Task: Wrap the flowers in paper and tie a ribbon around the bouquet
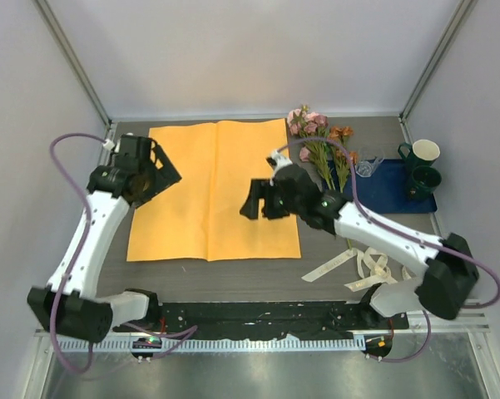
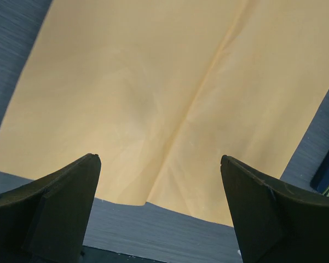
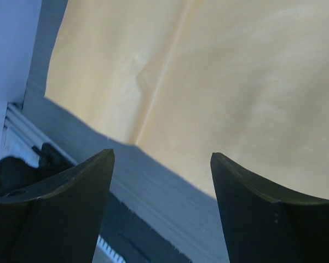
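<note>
The orange paper (image 1: 200, 195) lies flat on the table with a crease down its middle. The flowers (image 1: 318, 137), pink and brownish-orange with green stems, lie just off the paper's far right corner. The cream ribbon (image 1: 362, 264) curls on the table at the near right. My left gripper (image 1: 160, 174) hovers open over the paper's left edge; in the left wrist view this gripper (image 2: 160, 161) has nothing between its fingers, only paper (image 2: 153, 82) below. My right gripper (image 1: 260, 206) hangs open above the paper's right half. In the right wrist view that gripper (image 3: 161, 156) is empty over the paper's (image 3: 235, 82) near edge.
A blue mat (image 1: 383, 189) at the right carries two dark green mugs (image 1: 422, 166), with a clear glass piece (image 1: 368, 166) at its far left corner. Enclosure walls stand on three sides. The black rail (image 1: 258, 316) with the arm bases runs along the near edge.
</note>
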Robot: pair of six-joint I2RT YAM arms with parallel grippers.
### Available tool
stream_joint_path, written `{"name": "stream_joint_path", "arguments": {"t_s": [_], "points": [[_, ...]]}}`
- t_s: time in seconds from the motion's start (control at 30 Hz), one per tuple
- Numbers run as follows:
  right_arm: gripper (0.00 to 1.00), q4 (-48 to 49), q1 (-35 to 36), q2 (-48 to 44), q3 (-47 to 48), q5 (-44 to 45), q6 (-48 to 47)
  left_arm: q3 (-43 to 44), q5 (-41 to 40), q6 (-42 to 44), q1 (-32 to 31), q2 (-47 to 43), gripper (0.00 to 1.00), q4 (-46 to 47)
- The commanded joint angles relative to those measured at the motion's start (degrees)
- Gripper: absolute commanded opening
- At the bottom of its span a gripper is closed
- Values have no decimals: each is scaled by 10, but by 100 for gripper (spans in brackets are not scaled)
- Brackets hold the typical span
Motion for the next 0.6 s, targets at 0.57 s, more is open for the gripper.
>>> {"name": "stream_joint_path", "arguments": {"t_s": [0.57], "points": [[78,276,45,-267,-519,163,409,-262,135,-91,-14,141,63,300]]}}
